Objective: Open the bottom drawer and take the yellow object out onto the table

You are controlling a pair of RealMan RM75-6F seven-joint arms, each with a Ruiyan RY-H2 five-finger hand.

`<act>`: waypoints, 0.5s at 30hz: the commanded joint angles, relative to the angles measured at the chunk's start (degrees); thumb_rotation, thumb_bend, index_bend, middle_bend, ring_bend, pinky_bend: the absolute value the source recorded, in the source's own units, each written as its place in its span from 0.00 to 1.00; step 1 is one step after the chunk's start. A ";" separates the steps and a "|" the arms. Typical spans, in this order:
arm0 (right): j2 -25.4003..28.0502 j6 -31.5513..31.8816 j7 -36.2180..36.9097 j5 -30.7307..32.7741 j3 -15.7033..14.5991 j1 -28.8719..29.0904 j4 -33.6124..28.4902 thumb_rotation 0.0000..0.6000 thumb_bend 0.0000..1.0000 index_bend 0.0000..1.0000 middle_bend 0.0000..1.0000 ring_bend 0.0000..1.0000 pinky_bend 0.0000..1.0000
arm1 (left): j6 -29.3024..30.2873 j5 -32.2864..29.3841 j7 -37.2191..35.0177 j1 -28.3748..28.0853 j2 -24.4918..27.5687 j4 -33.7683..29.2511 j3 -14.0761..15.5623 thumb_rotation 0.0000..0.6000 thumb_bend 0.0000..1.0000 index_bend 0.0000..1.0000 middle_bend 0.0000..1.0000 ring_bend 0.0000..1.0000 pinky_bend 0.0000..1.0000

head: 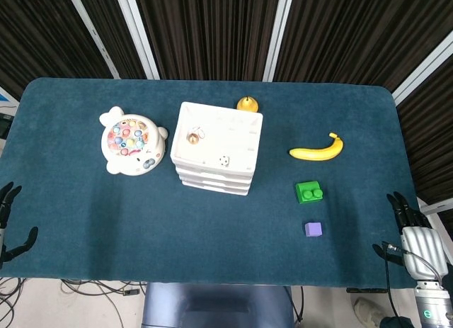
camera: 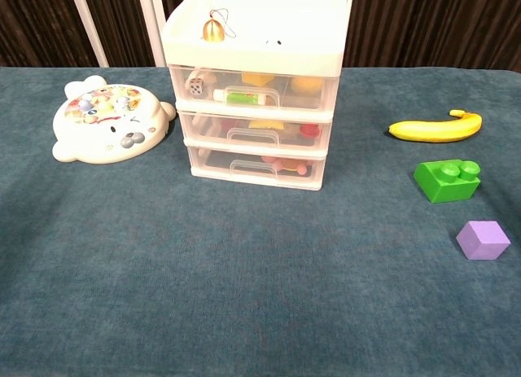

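Observation:
A white three-drawer cabinet (head: 216, 149) (camera: 254, 84) stands mid-table, all drawers closed. Its bottom drawer (camera: 256, 167) has a clear front with a handle; small reddish things show dimly behind it, and I cannot make out a yellow object there. My left hand (head: 10, 225) hangs off the table's near left corner, fingers spread and empty. My right hand (head: 414, 232) sits just past the near right corner, fingers apart, holding nothing. Neither hand appears in the chest view.
A white bear-shaped toy (head: 132, 142) (camera: 107, 124) lies left of the cabinet. Right of it are a banana (head: 316, 150) (camera: 435, 129), a green block (head: 309, 193) (camera: 447, 180) and a purple cube (head: 313, 229) (camera: 483, 239). A small bell (camera: 214, 28) rests on the cabinet top.

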 commanded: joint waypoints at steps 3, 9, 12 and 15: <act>-0.15 -0.94 0.77 -0.51 -0.50 0.38 -0.07 1.00 0.12 0.03 0.08 0.24 0.23 | -0.31 0.16 0.04 -0.09 -0.02 -0.08 0.18 1.00 0.37 0.03 0.00 0.00 0.00; 1.38 -5.15 9.56 -1.55 -2.36 1.58 -5.17 1.00 0.22 0.03 0.21 0.39 0.34 | -0.48 -0.48 0.06 -0.04 -0.19 -0.36 0.04 1.00 0.37 0.03 0.00 0.00 0.00; 2.79 -9.51 15.94 -2.46 -2.53 4.21 -7.54 1.00 0.25 0.02 0.38 0.55 0.55 | -0.87 -0.96 0.28 -0.15 -0.18 -0.44 -0.04 1.00 0.37 0.03 0.00 0.00 0.00; 3.17 -15.02 22.96 -2.52 -2.39 7.53 -9.46 1.00 0.27 0.00 0.55 0.68 0.76 | -0.89 -1.10 0.34 -0.16 -0.17 -0.66 -0.12 1.00 0.37 0.03 0.00 0.00 0.00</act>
